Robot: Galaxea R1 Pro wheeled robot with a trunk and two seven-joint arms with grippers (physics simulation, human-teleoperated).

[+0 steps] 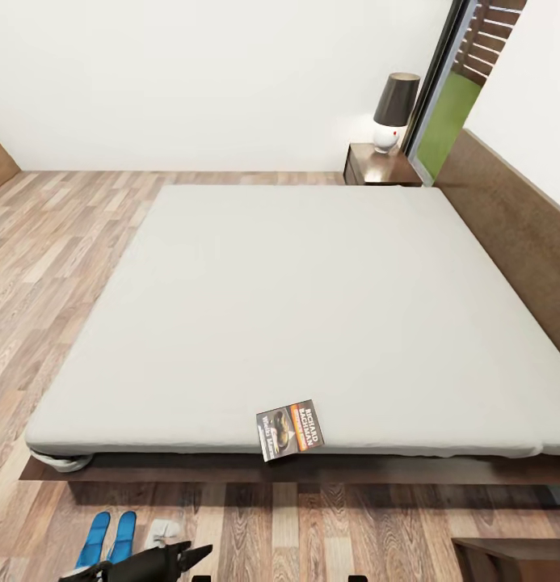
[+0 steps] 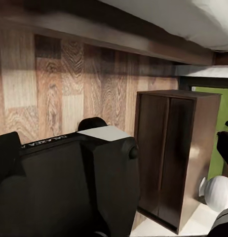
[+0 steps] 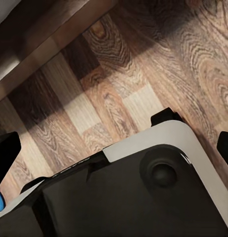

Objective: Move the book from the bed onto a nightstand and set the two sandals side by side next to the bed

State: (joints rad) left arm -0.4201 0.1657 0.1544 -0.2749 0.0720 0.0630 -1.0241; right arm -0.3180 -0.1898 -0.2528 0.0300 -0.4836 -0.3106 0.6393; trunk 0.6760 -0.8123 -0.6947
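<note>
With the book (image 1: 289,430) overhanging the bed (image 1: 231,323) edge well ahead of jaws whose state I cannot tell, a clumsy reach could knock it off.

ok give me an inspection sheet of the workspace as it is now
surface: light grey mattress of the bed on a dark wood frame, wood-plank floor around it
job's things: book flat at the mattress's near edge, its corner overhanging; two blue sandals side by side on the floor near the bed's near corner; nightstand at the far side by the headboard
clutter: lamp on that nightstand
grippers: left and right cannot be judged open or shut
cables: nothing seen
surroundings: white walls, black-framed window showing grass and a fence
</note>
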